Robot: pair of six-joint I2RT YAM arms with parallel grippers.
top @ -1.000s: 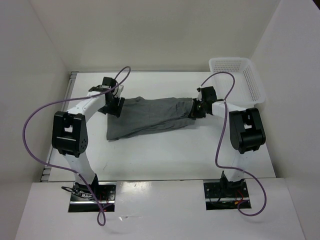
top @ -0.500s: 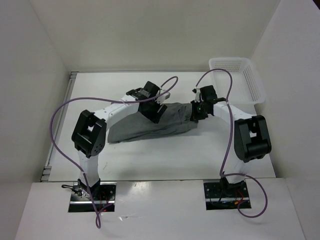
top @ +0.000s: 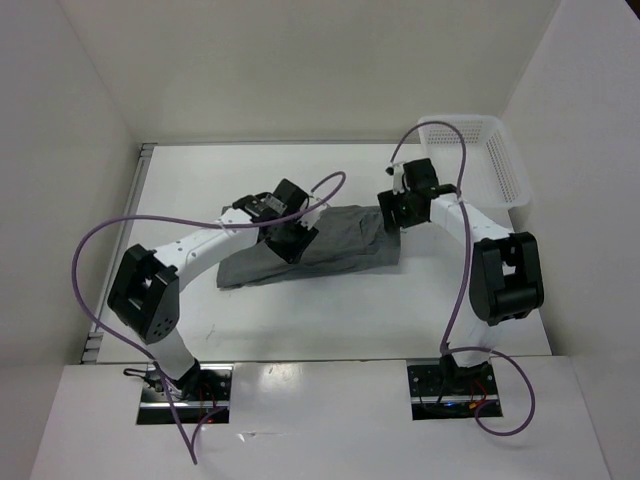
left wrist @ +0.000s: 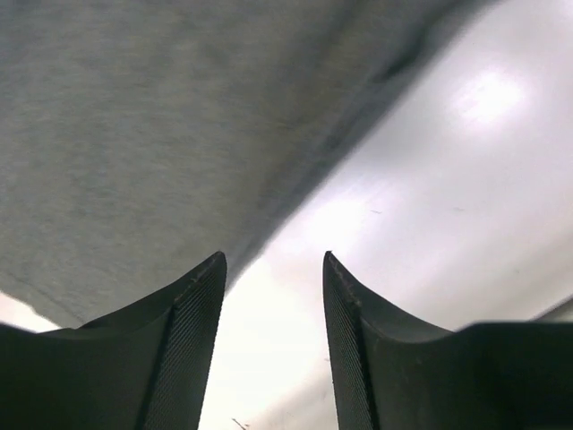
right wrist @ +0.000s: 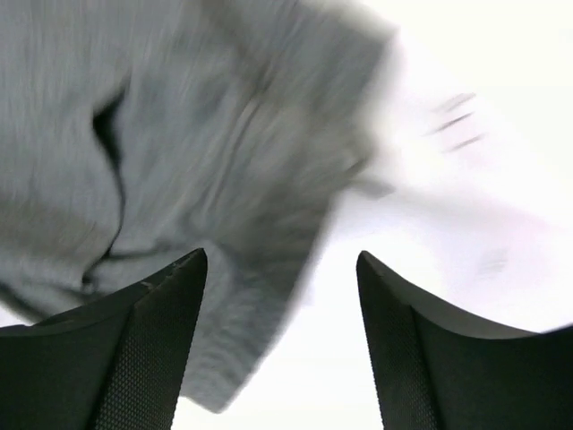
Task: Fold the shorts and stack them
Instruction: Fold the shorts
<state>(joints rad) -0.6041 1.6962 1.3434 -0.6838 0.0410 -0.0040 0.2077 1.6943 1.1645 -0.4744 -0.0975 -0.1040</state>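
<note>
**Grey shorts on mid-tabletop, both tools spread and empty**

The shorts (top: 345, 238) lie bunched in a long strip across the middle of the tabletop (top: 300, 315), slanting from near left to far right. The left tool (top: 288, 242) sits over their left half, fingers apart with nothing between them. The right tool (top: 390, 216) hangs at their right end, likewise apart and empty. A white basket (top: 508, 170) stands far right, clear of the cloth.

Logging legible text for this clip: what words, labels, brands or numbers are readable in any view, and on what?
None can be read.
The shorts, the white basket and the table show no print.
Any markings on the arm base plates are too small to tell.
</note>
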